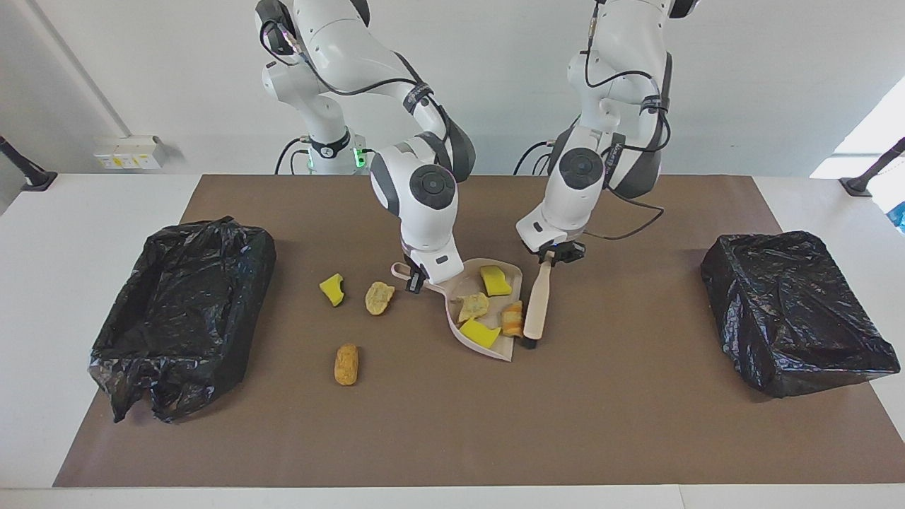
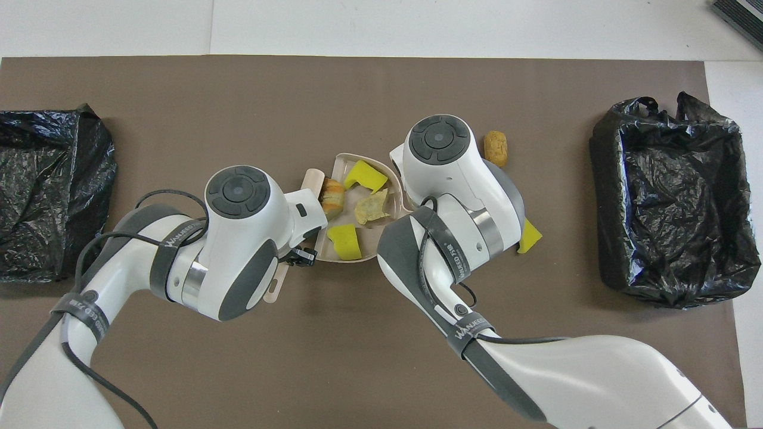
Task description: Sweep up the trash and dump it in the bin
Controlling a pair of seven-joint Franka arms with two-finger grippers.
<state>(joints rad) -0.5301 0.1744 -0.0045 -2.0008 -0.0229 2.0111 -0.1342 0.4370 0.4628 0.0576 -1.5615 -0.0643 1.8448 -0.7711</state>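
Mid-sweep: four trash bits in the dustpan (image 1: 503,345), three loose on the desk (image 1: 452,438).

Right tool (image 1: 416,281) clamped on dustpan handle; left tool (image 1: 553,256) clamped on brush (image 1: 537,311). Next: brush loose trash (image 1: 346,364), at nine o'clock of dustpan, in.

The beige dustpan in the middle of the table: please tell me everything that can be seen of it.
The beige plastic dustpan is a shallow scoop with raised side walls and a short looped handle. It lies flat on the brown mat. The right gripper is at its handle. Four trash pieces lie in it: two yellow sponge chunks, a tan lump, an orange-striped lump. The brush, under the left gripper, rests against its open edge.
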